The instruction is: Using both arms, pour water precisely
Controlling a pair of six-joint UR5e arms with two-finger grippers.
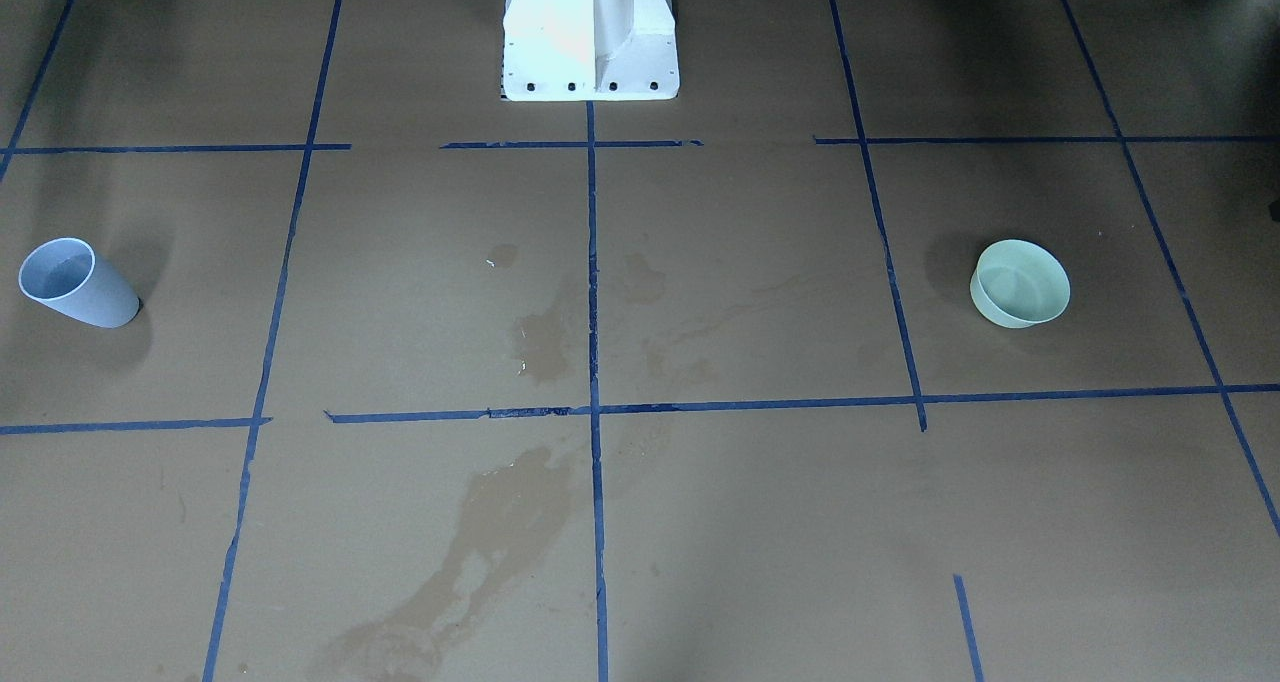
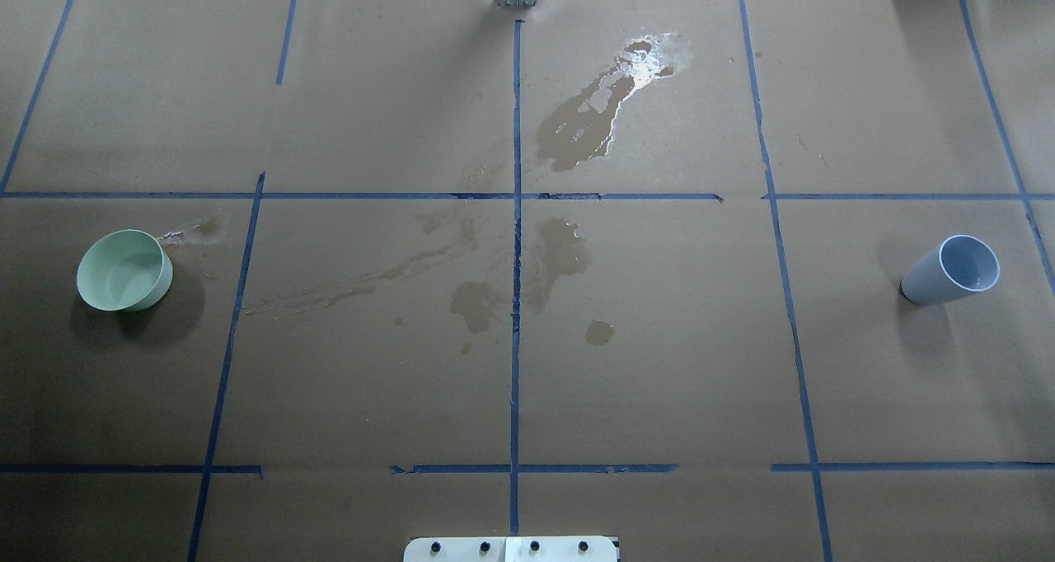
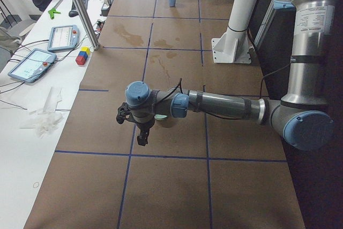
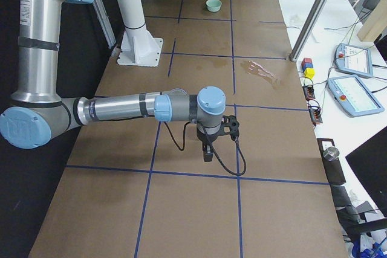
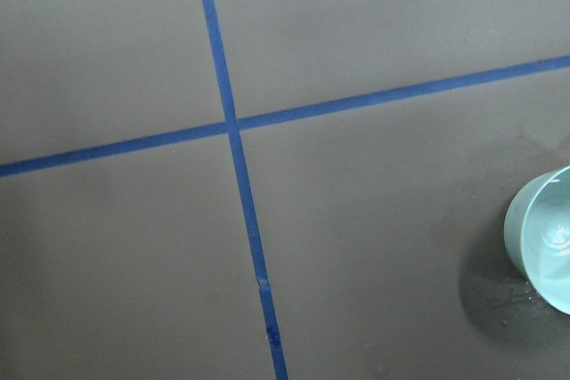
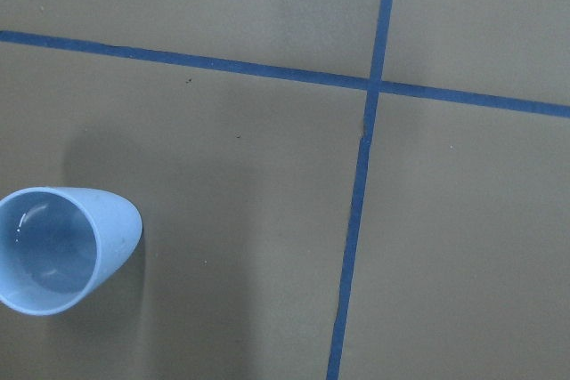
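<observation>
The water (image 6: 44,251) was noted only as a faint glint inside the pale blue cup (image 6: 120,238); its level could not be read. The cup stood upright on the table (image 2: 371,381) at the robot's right end, inside a square of blue tape lines (image 2: 517,298), with nothing touching it.

Left pincer (image 3: 142,140): seen in the side view only, pointing down above the table at the end of the left arm (image 3: 225,105), which was stretched out low and level. Its fingers were wide apart. Nothing could be seen held in it. The green bowl (image 2: 163,280) stood at the robot's left end, partly hidden behind that wrist in the side view and at the right edge of the left wrist view, where a small glint showed inside it.

Right pincer (image 4: 207,153): likewise seen in a side view only, pointing down over the table from the right arm (image 4: 121,108), also stretched out level. It was wide open, and no object could be seen in it.

Bowl and cup were well apart, at opposite ends of the table. Darker wet-looking stains (image 2: 560,253) lay about the middle, across the centre tape line, with a larger glossy patch (image 2: 635,63) toward the far edge. The white pedestal (image 1: 590,32) stood at the robot's side of the table.
</observation>
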